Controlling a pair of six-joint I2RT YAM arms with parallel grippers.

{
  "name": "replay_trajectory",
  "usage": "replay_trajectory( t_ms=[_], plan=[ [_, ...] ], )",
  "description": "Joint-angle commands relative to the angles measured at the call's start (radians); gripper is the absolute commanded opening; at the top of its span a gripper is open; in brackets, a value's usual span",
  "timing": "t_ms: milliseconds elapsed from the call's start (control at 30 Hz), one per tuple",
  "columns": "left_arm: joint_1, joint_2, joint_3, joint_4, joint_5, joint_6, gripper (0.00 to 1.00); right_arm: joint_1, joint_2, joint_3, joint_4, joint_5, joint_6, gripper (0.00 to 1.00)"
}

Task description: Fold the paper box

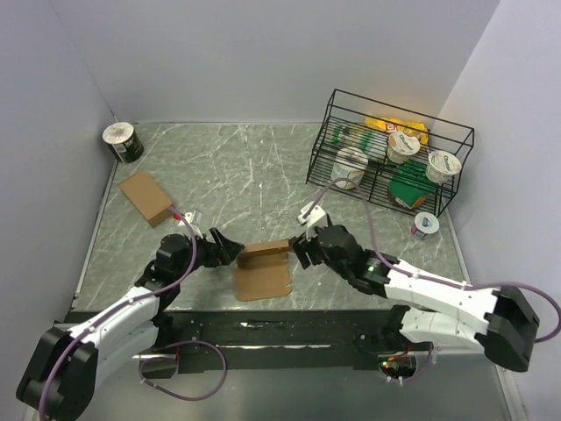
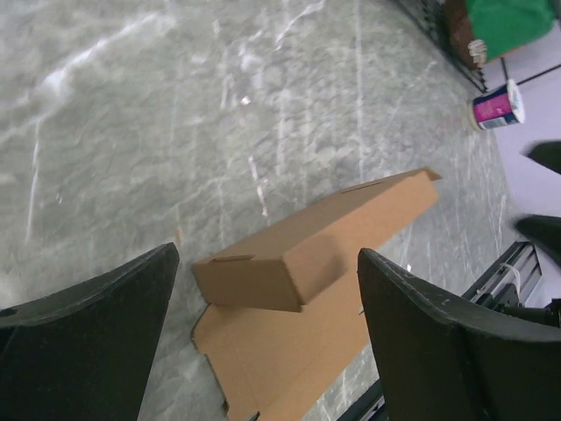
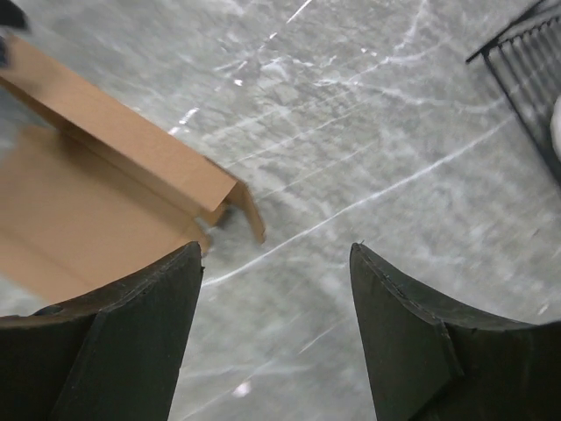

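The paper box [image 1: 263, 279] lies on the table [image 1: 245, 167] between the two claws, half made. One long side is folded up into a raised ridge, and the rest of the sheet lies flat on the near side of it.

The left claw [image 1: 230, 248] stands wide and holds nothing. The ridge's left end sits just ahead of it, in line with the gap between its fingers [image 2: 88, 333], with bare space on either side.

The right claw [image 1: 298, 252] is also spread wide and grips nothing. The ridge's right end, with a small flap sticking out, lies just ahead of it, off toward the finger on the left of its wrist view, not touching.

Well beyond the left claw and off to its left lies a second, finished brown box [image 1: 146, 197]. Beyond the right claw stands a wire rack [image 1: 403, 111] with cups in it. A small cup [image 1: 425, 224] stands on the table just beside the rack.
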Motion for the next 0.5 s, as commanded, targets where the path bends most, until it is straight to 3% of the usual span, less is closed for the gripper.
replay_trajectory(
  t_ms=[0,200,467],
  plan=[
    [0.008,0.064,0.033,0.025,0.002,-0.088,0.86,-0.013,-0.064,0.133,-0.18,-0.054,0.307,0.73],
    [0.008,0.069,0.019,0.068,0.008,-0.131,0.8,-0.045,0.043,0.324,-0.286,-0.188,0.491,0.64],
    [0.008,0.03,-0.009,0.086,0.007,-0.143,0.76,-0.083,0.18,0.376,-0.264,-0.381,0.598,0.61]
  ],
)
